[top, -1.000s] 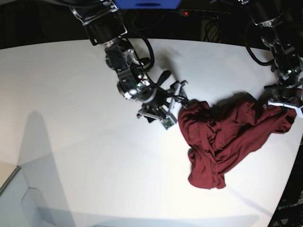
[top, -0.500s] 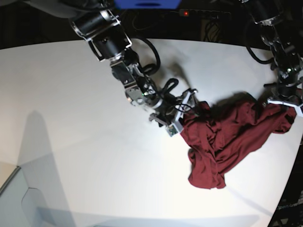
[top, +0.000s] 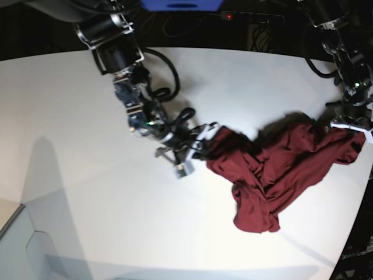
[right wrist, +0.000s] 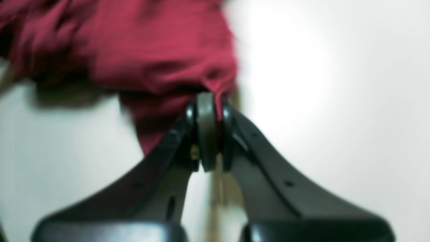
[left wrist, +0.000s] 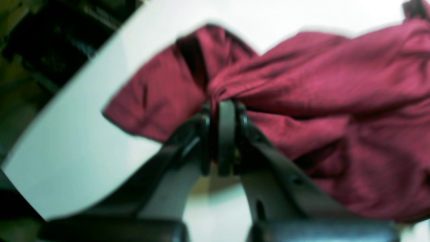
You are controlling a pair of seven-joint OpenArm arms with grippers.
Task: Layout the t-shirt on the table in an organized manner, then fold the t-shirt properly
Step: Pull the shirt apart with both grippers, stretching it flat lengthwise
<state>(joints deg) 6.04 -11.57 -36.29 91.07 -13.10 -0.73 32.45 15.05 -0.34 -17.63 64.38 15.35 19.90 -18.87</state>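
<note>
The right gripper [top: 205, 142], open beside the shirt [top: 280, 169] a second ago, has clamped on its near edge and pulled back across the table [top: 87, 146], dragging that edge outward so the crumpled cloth stretches wider.

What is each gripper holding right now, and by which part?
Both are shut on the t-shirt. The right gripper pinches a bunched edge at one end; the left gripper pinches a gathered fold at the opposite end. Which garment parts these are cannot be told.
</note>
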